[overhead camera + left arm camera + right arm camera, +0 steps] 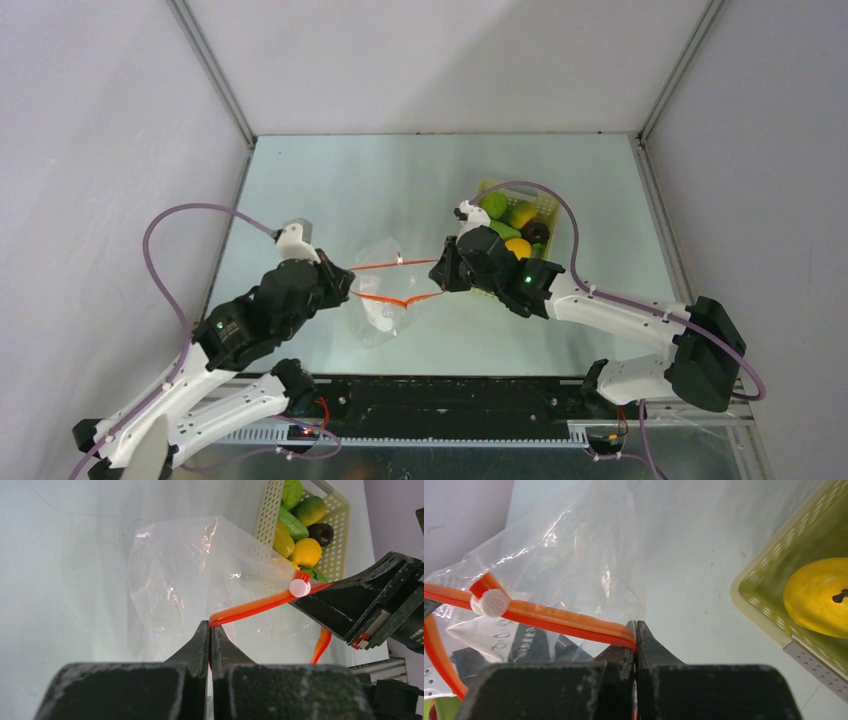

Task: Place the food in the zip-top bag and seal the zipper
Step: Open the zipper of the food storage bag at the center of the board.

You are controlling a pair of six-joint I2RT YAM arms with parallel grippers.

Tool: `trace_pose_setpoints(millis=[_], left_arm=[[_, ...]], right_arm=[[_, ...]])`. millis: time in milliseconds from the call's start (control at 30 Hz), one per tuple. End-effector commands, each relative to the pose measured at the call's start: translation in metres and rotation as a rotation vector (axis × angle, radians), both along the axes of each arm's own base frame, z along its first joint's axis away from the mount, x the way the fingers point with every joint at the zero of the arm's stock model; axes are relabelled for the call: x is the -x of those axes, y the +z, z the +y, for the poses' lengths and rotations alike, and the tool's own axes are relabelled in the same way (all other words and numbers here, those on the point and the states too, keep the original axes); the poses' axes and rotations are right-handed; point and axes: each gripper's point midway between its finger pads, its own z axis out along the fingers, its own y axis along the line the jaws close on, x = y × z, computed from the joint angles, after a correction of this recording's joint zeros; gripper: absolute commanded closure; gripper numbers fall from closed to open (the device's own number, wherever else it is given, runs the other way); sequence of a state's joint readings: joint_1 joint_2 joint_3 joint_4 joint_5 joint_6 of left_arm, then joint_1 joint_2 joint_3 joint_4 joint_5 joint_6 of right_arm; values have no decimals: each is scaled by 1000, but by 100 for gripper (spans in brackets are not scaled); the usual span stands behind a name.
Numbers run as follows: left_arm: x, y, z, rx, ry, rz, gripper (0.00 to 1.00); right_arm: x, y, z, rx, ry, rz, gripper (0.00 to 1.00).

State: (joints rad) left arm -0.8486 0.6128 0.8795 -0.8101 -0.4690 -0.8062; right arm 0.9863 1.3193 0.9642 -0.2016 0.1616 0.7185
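Left tool [347,284] is closed and pinching one end of the zipper [378,266]. In the left wrist view the fingertips [202,640] are pressed together on the red-orange strip. Right tool [441,272] is also closed, clamped on the opposite end of the same zipper; its fingertips [644,642] meet on the strip.

Zip-top bag [383,318] sits between the two tools, about mid-worktop [330,190] and toward the near edge. Its mouth is parted. The far strip runs nearly straight from tool to tool, and the near strip sags into a shallow V. A white slider [399,257] sits on the far strip between the tools. The clear film is crumpled and hangs below the strips. Cannot tell if the bottom is resting on the worktop.

Food [519,246] is all in the pale yellow lattice basket [563,232], just beyond the right tool and toward the right edge of the worktop. Green, yellow, orange-tinged and one dark purple piece are visible, piled and touching. The basket is close to the bag; cannot tell if they touch.
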Motion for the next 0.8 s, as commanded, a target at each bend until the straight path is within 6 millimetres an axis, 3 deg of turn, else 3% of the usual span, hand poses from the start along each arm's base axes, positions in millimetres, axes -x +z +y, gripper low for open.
trace_pose_setpoints(millis=[0,167,267,300,333,367,433,500,533,567,633,733,767], left_arm=[[0,23,42,-74,115,-82,100],[-1,43,-18,7,-150,-118,100],[-8,33,-39,-66,-216,-25,100],[-10,19,-41,-127,-225,34,100],[-12,25,-43,-136,-225,36,100],[-14,18,-44,-178,-231,66,100],[-21,22,-47,-199,-225,60,100],[-27,28,-49,-209,-220,38,100],[-30,30,-48,-216,-209,27,100],[-33,32,-48,-223,-206,14,100],[-39,37,-47,-246,-194,-7,100],[-47,41,-45,-276,-174,-26,100],[-51,42,-47,-286,-172,-31,100]], right_arm=[[-18,-19,-42,136,-112,-28,94],[-10,-3,-9,37,21,-69,88],[-10,14,12,-48,80,-111,86],[-10,17,17,-66,93,-116,85],[-11,19,19,-70,101,-122,81],[-12,22,22,-73,115,-134,77],[-15,26,26,-68,138,-148,61],[-19,28,25,-41,148,-153,32],[-23,35,24,-41,144,-169,26],[-26,36,20,-23,142,-185,8],[-29,48,13,-18,129,-223,1],[-35,69,-10,1,67,-287,1],[-35,66,-18,30,51,-280,1]])
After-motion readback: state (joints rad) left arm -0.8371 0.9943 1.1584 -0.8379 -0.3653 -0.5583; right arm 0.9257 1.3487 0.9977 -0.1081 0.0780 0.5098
